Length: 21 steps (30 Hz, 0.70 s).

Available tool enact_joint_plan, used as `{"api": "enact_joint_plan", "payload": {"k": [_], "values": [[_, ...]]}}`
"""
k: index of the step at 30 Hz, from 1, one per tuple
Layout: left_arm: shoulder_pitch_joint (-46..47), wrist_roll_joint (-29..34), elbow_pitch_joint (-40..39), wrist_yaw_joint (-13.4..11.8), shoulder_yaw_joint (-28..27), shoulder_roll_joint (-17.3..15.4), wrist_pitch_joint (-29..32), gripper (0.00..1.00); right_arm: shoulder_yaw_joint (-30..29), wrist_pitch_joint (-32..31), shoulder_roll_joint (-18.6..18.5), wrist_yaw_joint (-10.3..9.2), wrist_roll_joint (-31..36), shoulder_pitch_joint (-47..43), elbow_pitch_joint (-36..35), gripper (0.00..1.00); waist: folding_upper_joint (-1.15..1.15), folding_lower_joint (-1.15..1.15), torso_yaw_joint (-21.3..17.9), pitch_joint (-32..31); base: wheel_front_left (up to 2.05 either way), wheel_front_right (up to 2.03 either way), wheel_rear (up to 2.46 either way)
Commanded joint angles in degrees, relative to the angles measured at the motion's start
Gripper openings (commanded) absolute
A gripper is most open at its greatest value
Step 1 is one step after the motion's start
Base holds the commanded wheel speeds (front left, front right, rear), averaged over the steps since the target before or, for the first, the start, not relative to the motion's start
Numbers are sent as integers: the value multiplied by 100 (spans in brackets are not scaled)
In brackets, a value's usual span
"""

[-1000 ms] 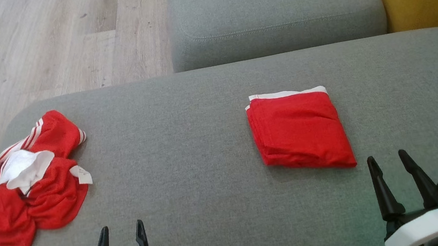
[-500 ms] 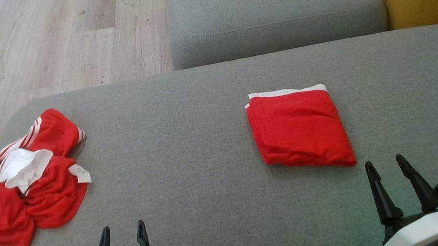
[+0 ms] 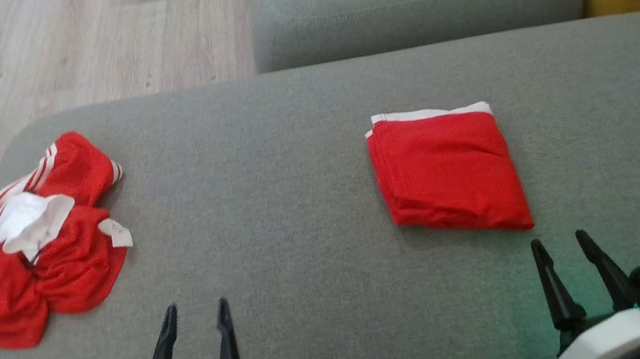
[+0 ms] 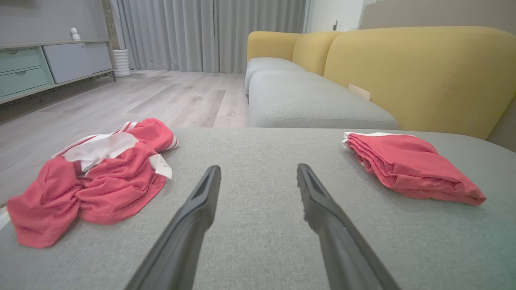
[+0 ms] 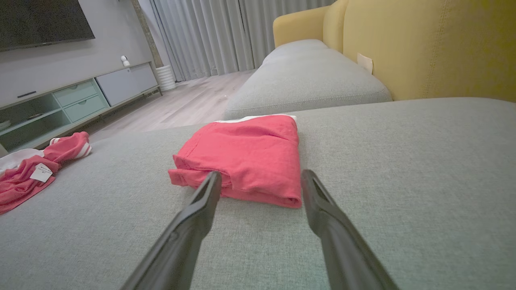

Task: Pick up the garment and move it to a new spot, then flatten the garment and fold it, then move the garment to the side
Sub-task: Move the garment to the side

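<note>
Garments lay on the grey sofa seat, two of them, both red with white trim. The crumpled garment sat near the seat's left edge, a white tag showing on it. The folded garment lay well apart to the right. The left gripper pointed over bare cushion between the two, jaws spread wide and holding nothing. The right gripper sat just short of the folded garment's near corner, jaws equally wide and empty. Beyond lay a wooden floor.
</note>
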State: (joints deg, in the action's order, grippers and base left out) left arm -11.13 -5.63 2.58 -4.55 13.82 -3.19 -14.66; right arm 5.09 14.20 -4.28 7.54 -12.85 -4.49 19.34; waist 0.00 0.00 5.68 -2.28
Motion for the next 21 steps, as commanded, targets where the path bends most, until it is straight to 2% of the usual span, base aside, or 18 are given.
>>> {"api": "enact_joint_plan", "payload": {"k": [1,6,12,15,18,21], "values": [[349,40,-227,-10,-114,31,-34,100,116,80,-103,-5,-43,404,-141,100,0,0,84,110,0,0,0],[494,57,-318,-17,78,31,-34,100,74,80,-220,-5,-301,744,126,100,0,0,235,314,0,0,0],[695,50,-421,-11,234,31,-34,100,190,-197,-706,-5,-767,1662,670,100,0,0,341,782,0,0,0],[836,16,-454,-18,331,31,-34,100,142,-628,-941,-5,-941,2221,968,100,0,0,382,1062,0,0,0],[1005,22,-491,-41,414,31,-34,100,240,-1391,-1121,-5,-1275,2694,1336,100,0,0,411,1314,0,0,0],[1194,17,-544,-80,532,31,-34,100,316,-1890,-1326,-5,-1678,3058,1574,100,0,0,491,1538,0,0,0]]}}
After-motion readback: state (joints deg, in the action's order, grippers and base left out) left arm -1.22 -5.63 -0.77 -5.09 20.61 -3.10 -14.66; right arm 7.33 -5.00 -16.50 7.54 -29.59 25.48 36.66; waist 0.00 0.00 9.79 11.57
